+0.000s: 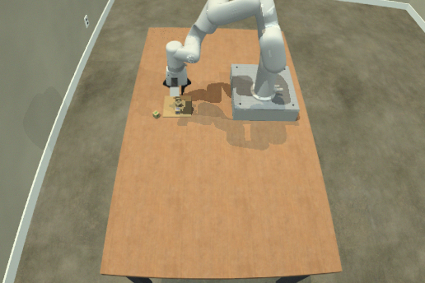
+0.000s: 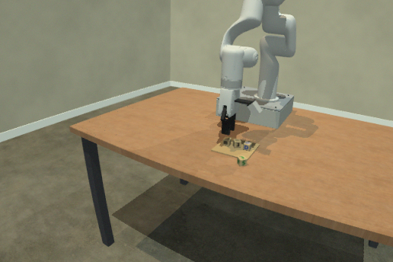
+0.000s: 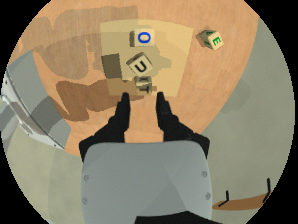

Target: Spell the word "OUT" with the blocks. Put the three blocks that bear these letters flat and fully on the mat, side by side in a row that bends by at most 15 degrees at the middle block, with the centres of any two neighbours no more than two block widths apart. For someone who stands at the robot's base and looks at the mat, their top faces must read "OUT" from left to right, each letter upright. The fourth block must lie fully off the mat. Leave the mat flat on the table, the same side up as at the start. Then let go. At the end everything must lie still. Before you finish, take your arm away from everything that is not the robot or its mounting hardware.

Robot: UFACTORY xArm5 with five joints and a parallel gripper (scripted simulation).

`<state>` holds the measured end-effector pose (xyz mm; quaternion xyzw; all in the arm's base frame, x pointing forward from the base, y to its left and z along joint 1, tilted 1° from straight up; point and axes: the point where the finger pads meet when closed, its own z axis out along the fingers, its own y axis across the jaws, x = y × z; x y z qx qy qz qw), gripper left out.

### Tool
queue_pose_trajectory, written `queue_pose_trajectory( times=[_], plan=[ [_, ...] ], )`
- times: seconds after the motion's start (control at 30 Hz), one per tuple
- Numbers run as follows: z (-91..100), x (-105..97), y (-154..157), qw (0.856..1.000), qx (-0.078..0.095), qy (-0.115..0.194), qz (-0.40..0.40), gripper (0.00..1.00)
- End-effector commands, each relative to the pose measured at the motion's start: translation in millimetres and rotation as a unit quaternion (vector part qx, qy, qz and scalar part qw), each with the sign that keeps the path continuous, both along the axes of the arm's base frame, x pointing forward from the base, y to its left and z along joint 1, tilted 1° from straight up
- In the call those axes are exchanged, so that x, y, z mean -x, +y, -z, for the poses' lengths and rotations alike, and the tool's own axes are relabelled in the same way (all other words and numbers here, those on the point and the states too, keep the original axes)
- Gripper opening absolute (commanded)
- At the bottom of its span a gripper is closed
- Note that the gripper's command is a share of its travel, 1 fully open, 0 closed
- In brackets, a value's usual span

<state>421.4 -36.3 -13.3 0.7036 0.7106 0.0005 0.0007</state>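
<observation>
The mat (image 1: pixel 169 109) (image 2: pixel 228 151) (image 3: pixel 173 80) lies flat on the table. In the wrist view a row runs down it: the O block (image 3: pixel 144 37) (image 2: pixel 247 145) at the top, the U block (image 3: pixel 139 64) (image 2: pixel 237 143) in the middle, the T block (image 3: pixel 143 85) (image 2: pixel 227 142) near the lower edge. U is turned askew to its neighbours and close to T; whether they touch I cannot tell. T's exact turn is unclear in shadow. The E block (image 3: pixel 213 40) (image 2: pixel 241 161) (image 1: pixel 156 114) is off the mat. My gripper (image 3: pixel 143 99) (image 2: pixel 228 132) is part open, empty, above the table just short of T.
The grey robot base (image 1: pixel 263 113) (image 2: pixel 263 115) (image 3: pixel 37 105) stands on the base side of the mat. The table edge (image 1: pixel 133 87) runs beyond the E block on the far side from the base. Arm shadows cross the mat and the table.
</observation>
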Motion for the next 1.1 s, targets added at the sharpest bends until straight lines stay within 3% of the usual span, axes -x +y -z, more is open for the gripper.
queue_pose_trajectory(
  times=[0.0,1.07],
  plan=[
    [5.2,-2,0,1.0,0.0,-0.002,0.0,0.42],
    [18.3,-2,0,1.0,0.0,-0.002,0.0,0.42]
  ],
)
